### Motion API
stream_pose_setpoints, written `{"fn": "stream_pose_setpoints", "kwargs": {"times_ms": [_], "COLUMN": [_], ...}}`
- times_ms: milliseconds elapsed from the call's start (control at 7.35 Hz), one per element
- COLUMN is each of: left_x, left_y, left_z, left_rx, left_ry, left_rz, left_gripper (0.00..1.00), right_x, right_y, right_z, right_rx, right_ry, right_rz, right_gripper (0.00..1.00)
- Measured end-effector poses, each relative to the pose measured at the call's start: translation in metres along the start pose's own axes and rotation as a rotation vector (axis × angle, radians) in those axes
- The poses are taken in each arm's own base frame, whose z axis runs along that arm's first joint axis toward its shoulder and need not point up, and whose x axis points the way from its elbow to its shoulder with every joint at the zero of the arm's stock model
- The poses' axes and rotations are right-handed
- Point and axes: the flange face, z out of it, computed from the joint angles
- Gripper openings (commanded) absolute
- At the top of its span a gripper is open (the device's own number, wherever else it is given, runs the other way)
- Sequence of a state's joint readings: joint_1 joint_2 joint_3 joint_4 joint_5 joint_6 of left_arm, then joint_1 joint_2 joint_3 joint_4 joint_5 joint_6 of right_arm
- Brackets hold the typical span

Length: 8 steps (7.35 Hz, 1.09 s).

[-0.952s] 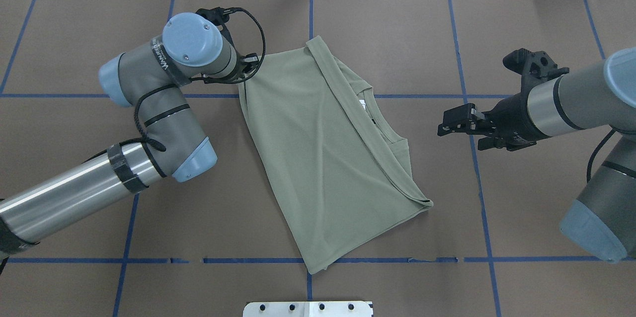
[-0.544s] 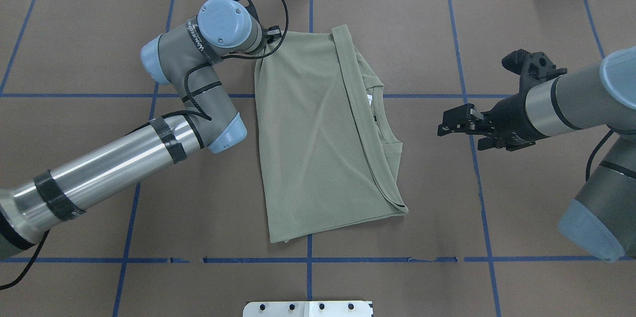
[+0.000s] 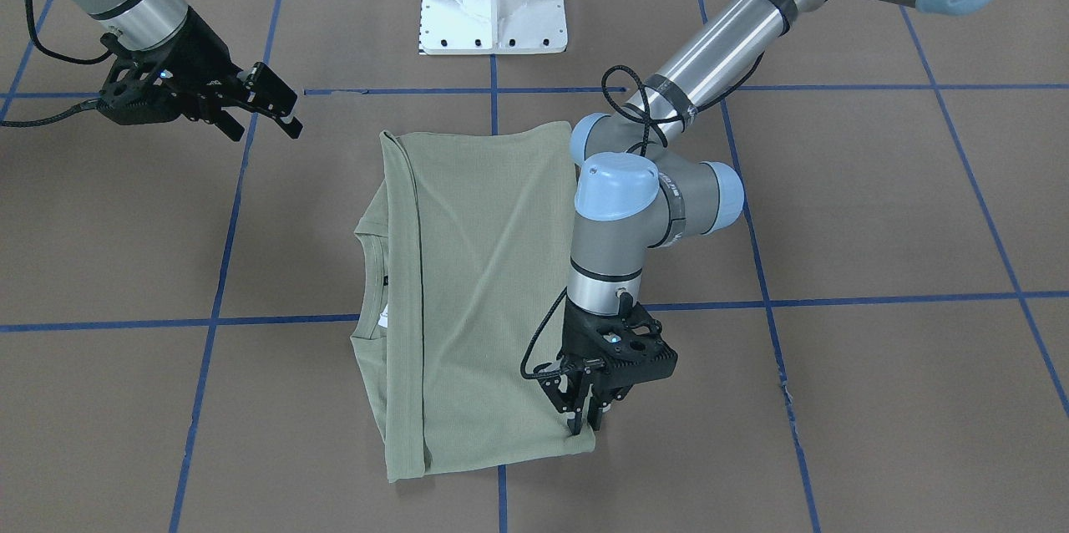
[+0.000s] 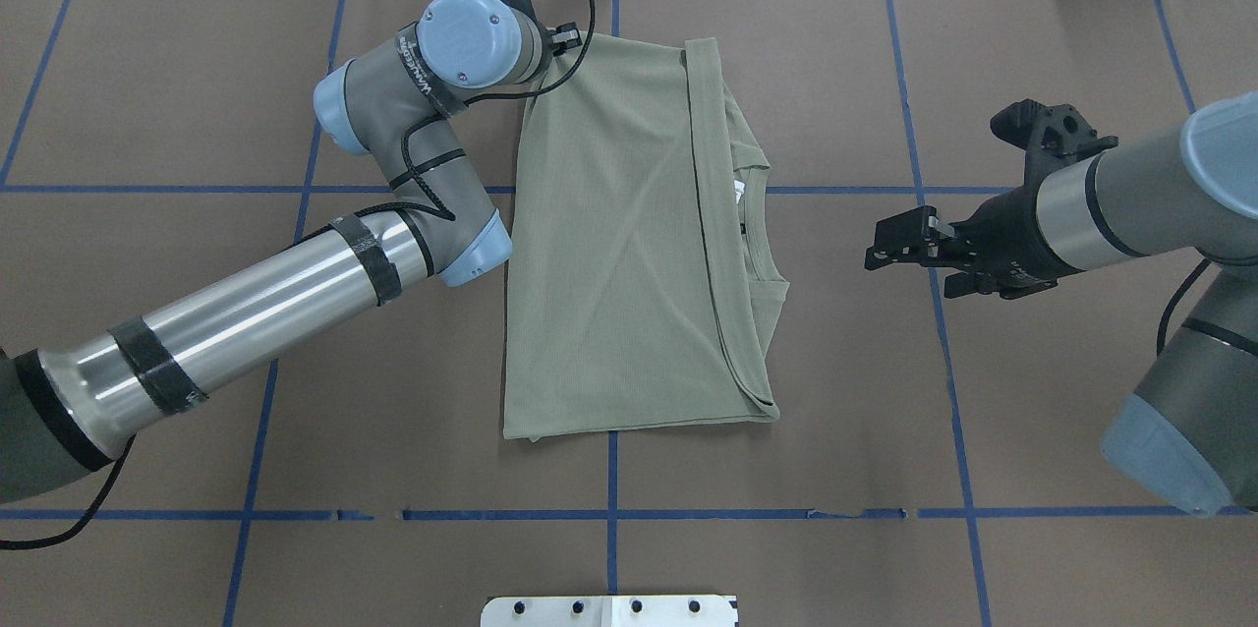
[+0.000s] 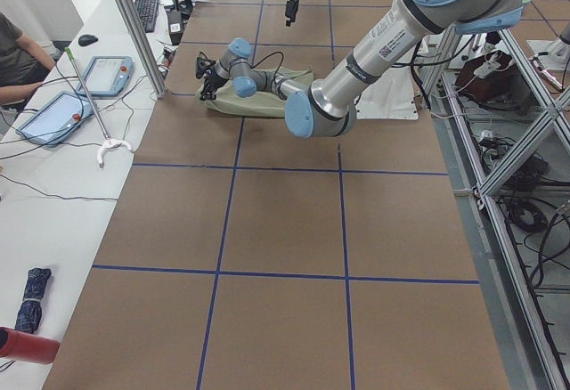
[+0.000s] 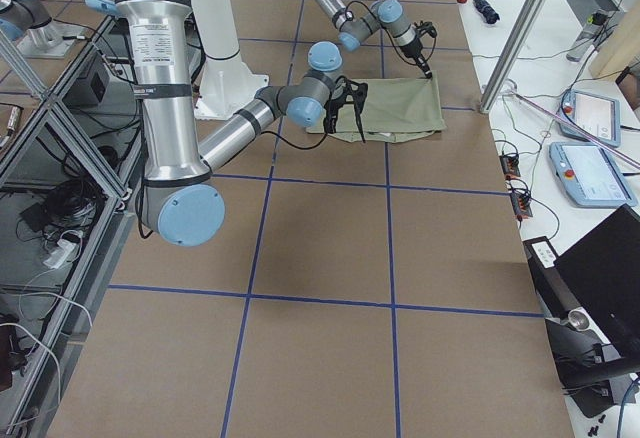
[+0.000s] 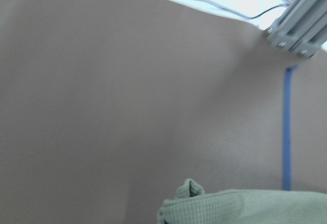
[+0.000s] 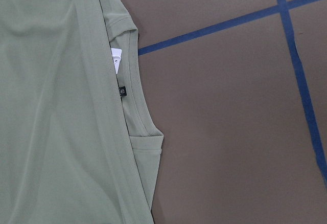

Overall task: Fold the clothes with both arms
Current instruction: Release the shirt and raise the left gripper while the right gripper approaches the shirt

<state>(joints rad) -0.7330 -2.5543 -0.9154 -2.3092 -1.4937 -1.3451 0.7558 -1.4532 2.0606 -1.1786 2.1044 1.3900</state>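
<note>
Shirt point(image 4: 609, 244) lies folded, left pincer point(image 3: 585, 424) clamped on its corner, right pincer point(image 4: 885, 246) apart.

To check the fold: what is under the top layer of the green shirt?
Under the folded top layer of the sage-green knit shirt, the round neckline and a white paper tag peek out at its edge. Everything deeper is covered.

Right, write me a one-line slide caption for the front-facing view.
The left gripper pinches a corner of the folded green shirt; the right gripper hovers open, apart.
</note>
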Motion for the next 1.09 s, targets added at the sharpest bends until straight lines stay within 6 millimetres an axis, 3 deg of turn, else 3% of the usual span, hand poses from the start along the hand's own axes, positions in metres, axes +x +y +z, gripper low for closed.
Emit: {"fn": "stream_pose_setpoints", "kwargs": {"times_ms": [272,408,680,816,1088], "left_x": [-0.014,-0.032,-0.090,-0.104,-0.102], "left_y": [-0.049,-0.059,-0.043,-0.037,-0.027], "left_z": [-0.013,-0.020,-0.047,-0.071,-0.132], "left_rx": [-0.078,-0.126,-0.209,-0.237,-0.267], "left_ry": [0.044,0.064,0.089,0.080,0.066], "left_rz": [0.043,0.064,0.078,0.077,0.079], "left_gripper": [1.00,1.00,1.00,1.00,1.00], "right_x": [-0.007,-0.009,-0.033,-0.058,-0.106], "right_y": [-0.002,0.000,0.001,0.006,0.026], "right_z": [0.015,0.026,0.046,0.062,0.113], "right_rx": [0.006,0.013,0.013,0.011,-0.004], "right_ry": [0.015,0.035,0.131,0.200,0.296], "right_rz": [-0.012,-0.043,-0.128,-0.178,-0.291], "right_gripper": [1.00,1.00,1.00,1.00,1.00]}}
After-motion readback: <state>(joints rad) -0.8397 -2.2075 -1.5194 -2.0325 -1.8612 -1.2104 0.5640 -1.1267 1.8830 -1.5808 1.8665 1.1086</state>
